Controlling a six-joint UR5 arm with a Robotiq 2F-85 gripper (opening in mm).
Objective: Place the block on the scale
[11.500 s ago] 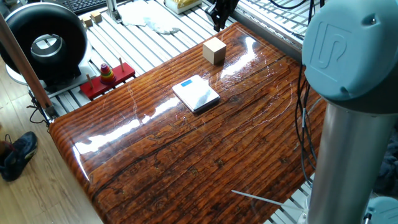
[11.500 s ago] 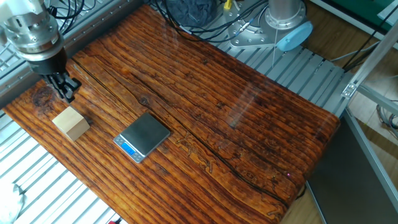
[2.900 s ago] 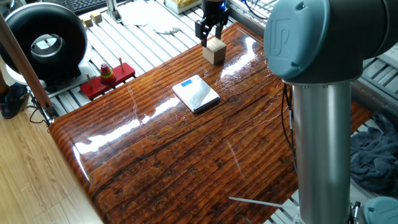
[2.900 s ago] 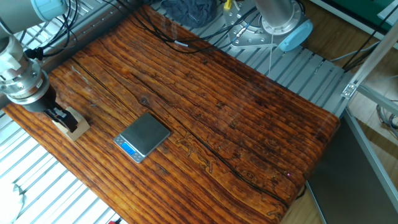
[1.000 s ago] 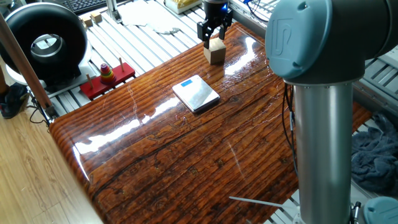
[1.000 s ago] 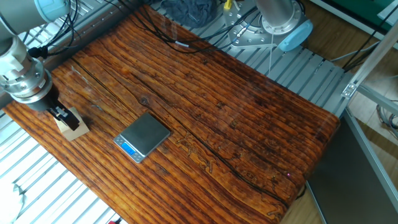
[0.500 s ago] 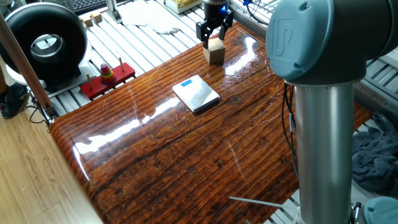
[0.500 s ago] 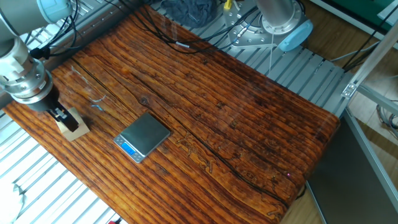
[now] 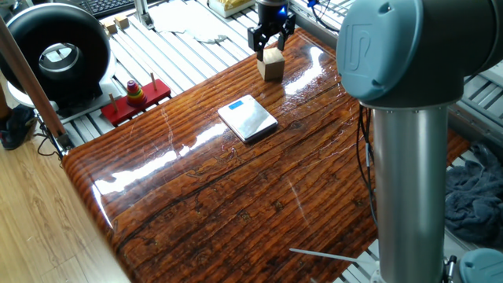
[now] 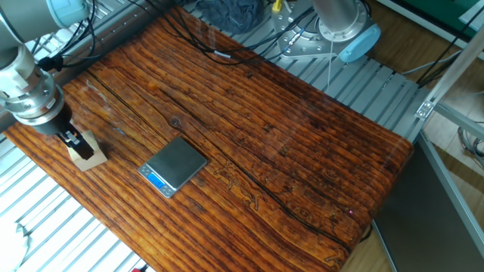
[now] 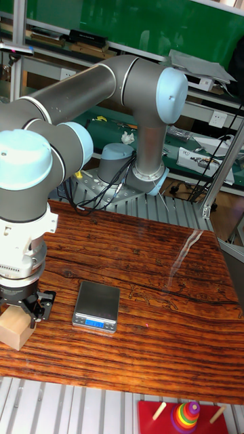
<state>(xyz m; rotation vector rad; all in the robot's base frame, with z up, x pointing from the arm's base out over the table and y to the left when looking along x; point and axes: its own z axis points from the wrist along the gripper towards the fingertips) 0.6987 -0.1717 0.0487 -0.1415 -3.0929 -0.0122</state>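
Observation:
The block [image 9: 273, 67] is a tan wooden cube at the far end of the wooden table [image 9: 236, 189]. My gripper [image 9: 271, 49] stands straight down over it, with the dark fingers closed against the cube's upper sides. In the other fixed view the block [image 10: 89, 156] is at the table's left corner under my gripper [image 10: 74, 142]. The tall fixed view shows the block [image 11: 15, 330] low at the left, partly hidden by the gripper [image 11: 28, 308]. Whether the cube is off the table, I cannot tell. The scale [image 9: 248, 119] [image 10: 175, 165] [image 11: 97, 305] lies flat a short way off, bare on top.
A red base with coloured rings [image 9: 135, 98] [image 11: 183, 415] stands beside the table. A black round device [image 9: 59, 55], a keyboard [image 9: 118, 6] and a white cloth [image 9: 189, 23] lie beyond it. The arm's thick column [image 9: 409, 157] blocks the right. Cables [image 10: 212, 38] cross the far edge.
The gripper came down from beside the block and closed over it. Within the last second the block shifted only slightly between the fingers; the scale has not moved.

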